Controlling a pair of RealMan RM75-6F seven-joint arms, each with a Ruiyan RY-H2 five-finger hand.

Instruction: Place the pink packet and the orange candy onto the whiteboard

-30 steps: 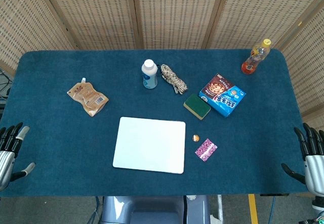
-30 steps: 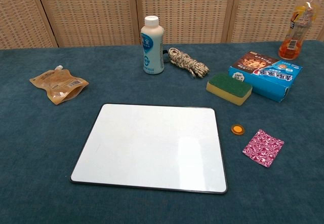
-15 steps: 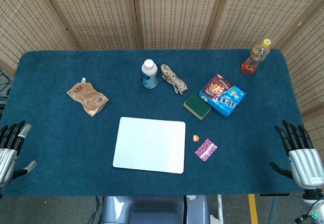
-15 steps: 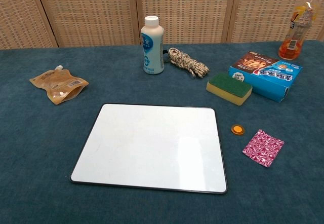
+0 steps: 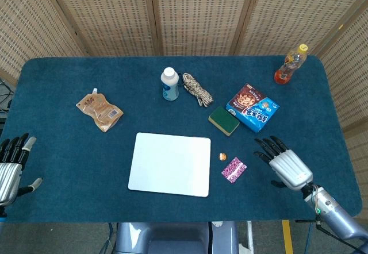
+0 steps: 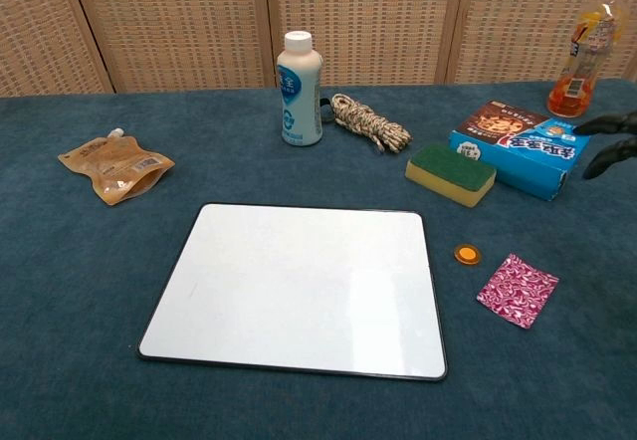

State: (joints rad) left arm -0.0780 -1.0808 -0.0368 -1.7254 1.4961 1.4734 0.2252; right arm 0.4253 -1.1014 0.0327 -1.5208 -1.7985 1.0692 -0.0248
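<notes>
The pink packet (image 5: 234,169) (image 6: 517,290) lies flat on the blue table, just right of the whiteboard (image 5: 170,163) (image 6: 299,287). The small round orange candy (image 5: 222,156) (image 6: 467,254) sits between packet and board. My right hand (image 5: 284,163) hovers to the right of the packet with fingers spread and nothing in it; only its dark fingertips (image 6: 609,141) show at the chest view's right edge. My left hand (image 5: 12,168) stays at the table's left edge, fingers apart, empty.
A green-and-yellow sponge (image 5: 223,120), a blue snack box (image 5: 253,107), a rope coil (image 5: 197,89), a white bottle (image 5: 169,84) and an orange drink bottle (image 5: 290,64) stand behind the board. A tan pouch (image 5: 99,111) lies at the left.
My right hand has swung in from the table's right edge toward the pink packet and now shows in the chest view. The left hand barely shifted.
</notes>
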